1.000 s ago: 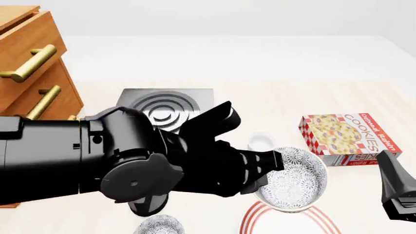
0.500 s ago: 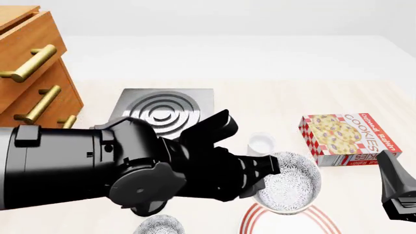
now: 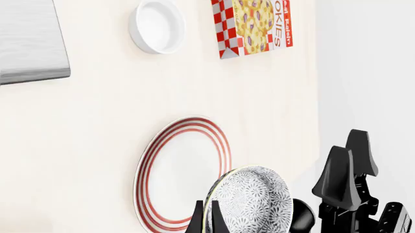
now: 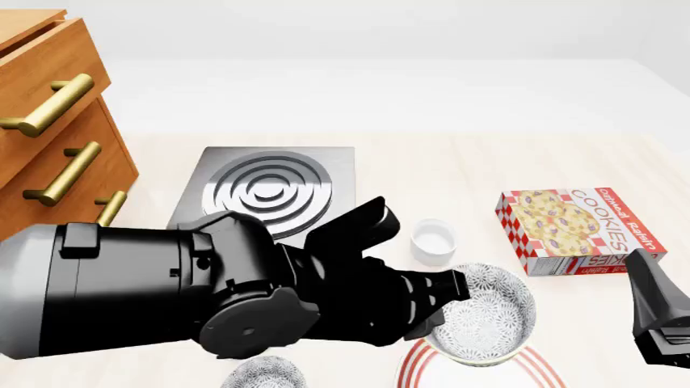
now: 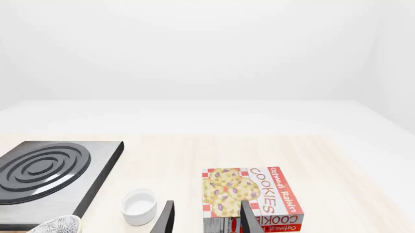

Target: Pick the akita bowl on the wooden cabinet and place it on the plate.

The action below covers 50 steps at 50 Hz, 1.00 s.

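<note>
My left gripper [image 4: 444,297] is shut on the rim of the akita bowl [image 4: 483,317], a white bowl with a fine dark pattern inside. The bowl hangs low over the plate [image 4: 415,365], whose red rings show on both sides of it. Contact between them cannot be told. In the left wrist view the bowl [image 3: 253,204] is tilted at the plate's [image 3: 181,165] near edge, its rim pinched between my fingers [image 3: 197,222]. The wooden cabinet [image 4: 48,121] stands at the far left. My right gripper [image 4: 658,311] waits by the table's right side, open and empty in its wrist view [image 5: 206,218].
A small white cup [image 4: 434,241] sits just behind the bowl. A cookie box [image 4: 577,230] lies to the right, and a grey stove slab [image 4: 270,190] is behind the left arm. A second patterned bowl [image 4: 264,375] shows at the bottom edge.
The left arm has come lower and nearer with the bowl, bringing it down closer over the plate. The right gripper has not moved.
</note>
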### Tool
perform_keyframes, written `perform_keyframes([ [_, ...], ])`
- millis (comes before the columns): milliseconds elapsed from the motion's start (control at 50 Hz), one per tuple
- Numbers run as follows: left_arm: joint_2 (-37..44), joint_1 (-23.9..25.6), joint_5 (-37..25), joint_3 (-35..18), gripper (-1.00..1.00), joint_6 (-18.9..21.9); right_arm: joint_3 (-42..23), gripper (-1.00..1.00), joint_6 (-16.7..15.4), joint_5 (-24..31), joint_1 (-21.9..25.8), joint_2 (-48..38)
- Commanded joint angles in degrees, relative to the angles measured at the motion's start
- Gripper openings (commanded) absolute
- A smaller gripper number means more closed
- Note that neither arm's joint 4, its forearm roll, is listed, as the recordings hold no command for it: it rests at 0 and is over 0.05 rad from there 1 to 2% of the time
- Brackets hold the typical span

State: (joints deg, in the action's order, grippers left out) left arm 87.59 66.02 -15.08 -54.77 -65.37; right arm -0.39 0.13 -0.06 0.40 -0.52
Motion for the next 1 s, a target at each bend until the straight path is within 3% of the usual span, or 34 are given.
perform_keyframes([
  [20,0.38,-0.13,1.25,0.45,-1.00,-0.45,0.00,1.00,0.00,0.00,0.00,0.00],
  [460,2.05,1.02,3.96,1.79,-1.00,-2.78,0.00,1.00,0.00,0.00,0.00,0.00],
  [1000,3.05,-2.15,5.21,2.44,-1.00,-2.62,0.00,1.00,0.00,0.00,0.00,0.00],
])
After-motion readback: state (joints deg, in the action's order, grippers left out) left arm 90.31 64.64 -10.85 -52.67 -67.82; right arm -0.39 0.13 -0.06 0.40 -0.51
